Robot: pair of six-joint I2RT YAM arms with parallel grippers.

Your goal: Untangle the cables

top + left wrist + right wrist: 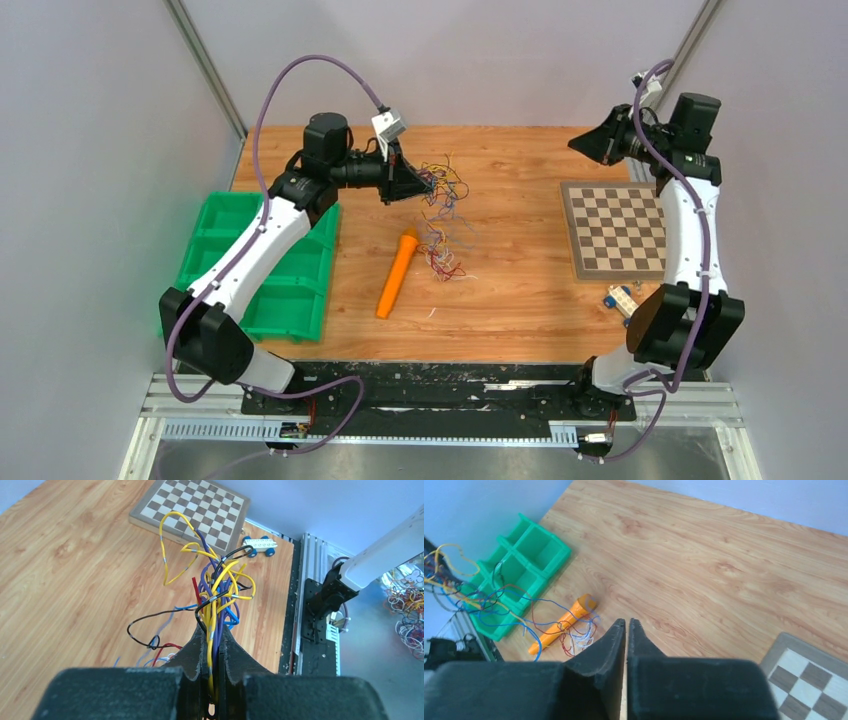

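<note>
The cables (pixel 442 182) are a tangle of thin yellow, purple, blue, red and black wires near the table's middle. My left gripper (pixel 426 184) is shut on the upper part of the bunch and holds it raised. In the left wrist view, yellow and purple cables (pixel 216 587) run down between the fingers of the left gripper (pixel 213 630). A lower clump (pixel 441 256) trails on the wood beside the orange marker (pixel 397 272). My right gripper (pixel 574 144) hovers at the far right, away from the wires. In its own view the right gripper (pixel 626 623) is shut with nothing in it, and the cables (pixel 574 636) lie far off.
A green compartment tray (pixel 262 262) sits at the left edge under the left arm. A chessboard (pixel 613 228) lies at the right, with a small blue-and-white toy brick (pixel 622 298) near its front corner. The orange marker (pixel 561 622) lies beside the loose wire ends.
</note>
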